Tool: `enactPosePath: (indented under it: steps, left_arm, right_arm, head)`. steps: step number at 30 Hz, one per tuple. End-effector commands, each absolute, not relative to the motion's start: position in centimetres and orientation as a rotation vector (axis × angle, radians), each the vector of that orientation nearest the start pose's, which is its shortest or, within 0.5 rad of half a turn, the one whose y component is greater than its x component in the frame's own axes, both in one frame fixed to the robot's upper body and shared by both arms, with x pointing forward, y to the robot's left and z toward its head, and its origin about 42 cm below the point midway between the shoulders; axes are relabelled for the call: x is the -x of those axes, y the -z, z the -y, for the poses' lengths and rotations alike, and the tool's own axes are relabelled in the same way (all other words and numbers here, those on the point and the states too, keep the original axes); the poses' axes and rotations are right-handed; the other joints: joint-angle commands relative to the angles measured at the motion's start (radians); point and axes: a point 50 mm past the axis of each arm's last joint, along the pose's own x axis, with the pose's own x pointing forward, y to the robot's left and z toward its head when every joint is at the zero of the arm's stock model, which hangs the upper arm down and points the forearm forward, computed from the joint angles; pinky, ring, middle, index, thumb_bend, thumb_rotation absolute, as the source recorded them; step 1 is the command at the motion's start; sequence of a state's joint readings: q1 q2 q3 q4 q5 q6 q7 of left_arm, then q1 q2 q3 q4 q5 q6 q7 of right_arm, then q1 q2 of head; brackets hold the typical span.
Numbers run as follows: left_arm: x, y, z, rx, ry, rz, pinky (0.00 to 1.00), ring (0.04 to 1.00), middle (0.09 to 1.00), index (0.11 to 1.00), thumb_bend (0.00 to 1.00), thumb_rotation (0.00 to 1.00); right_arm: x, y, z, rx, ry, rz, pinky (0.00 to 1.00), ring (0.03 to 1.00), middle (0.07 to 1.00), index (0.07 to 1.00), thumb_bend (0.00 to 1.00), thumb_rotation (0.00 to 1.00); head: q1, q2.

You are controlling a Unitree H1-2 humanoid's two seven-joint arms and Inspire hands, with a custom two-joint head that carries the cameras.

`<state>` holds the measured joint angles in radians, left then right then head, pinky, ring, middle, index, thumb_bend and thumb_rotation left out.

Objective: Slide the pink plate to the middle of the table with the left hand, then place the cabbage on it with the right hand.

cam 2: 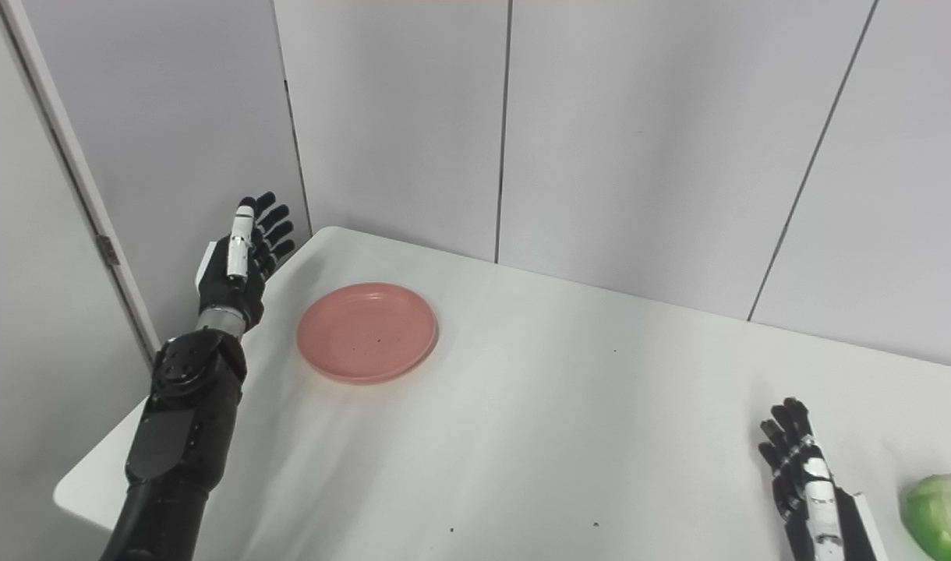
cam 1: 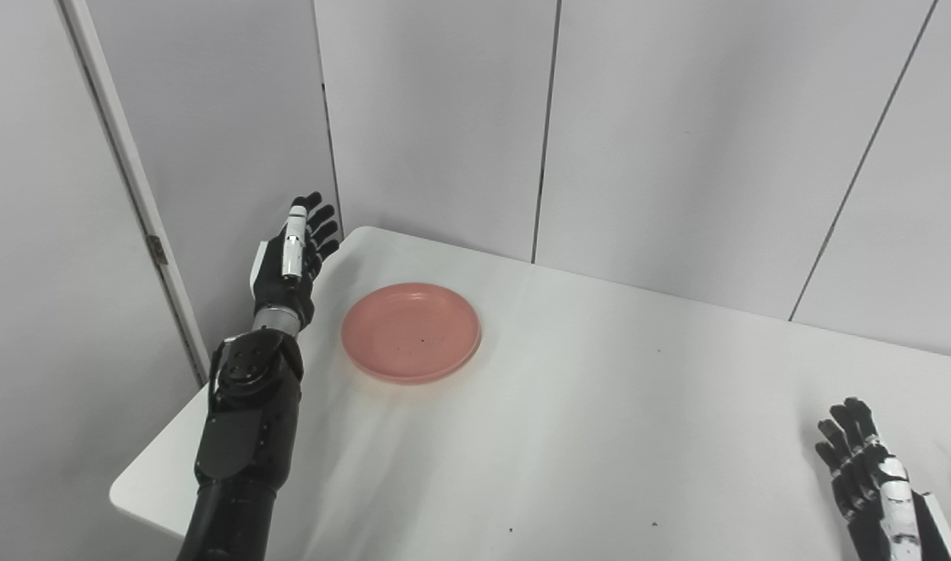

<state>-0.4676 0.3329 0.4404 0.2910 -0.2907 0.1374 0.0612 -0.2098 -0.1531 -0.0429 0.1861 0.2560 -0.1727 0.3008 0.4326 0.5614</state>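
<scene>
Neither step looks done: the round pink plate point(cam 1: 411, 332) sits empty near the white table's point(cam 1: 569, 436) far-left corner beside the open, empty left hand point(cam 1: 290, 261), while the right hand point(cam 2: 804, 470), fingers spread, waits near the green cabbage point(cam 2: 942, 514).

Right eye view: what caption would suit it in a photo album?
Left hand open beside the pink plate, right hand open near the cabbage, on a white table.

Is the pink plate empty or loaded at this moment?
Empty: the pink plate shows only bare surface; the cabbage sits far right on the table.
</scene>
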Motion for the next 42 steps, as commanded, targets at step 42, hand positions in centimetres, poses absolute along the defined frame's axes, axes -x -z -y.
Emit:
enactPosePath:
  steps: [42]
  left_arm:
    - [-45.6, -20.0, -43.2, 0.264, -0.43, 0.091, 0.94, 0.911, 0.903, 0.896, 0.36, 1.0]
  right_arm:
    - [-32.4, -10.2, 25.6, -0.09, -0.261, 0.109, 1.0, 0.979, 0.983, 0.987, 0.4, 1.0]
  head:
    - [0.005, 0.024]
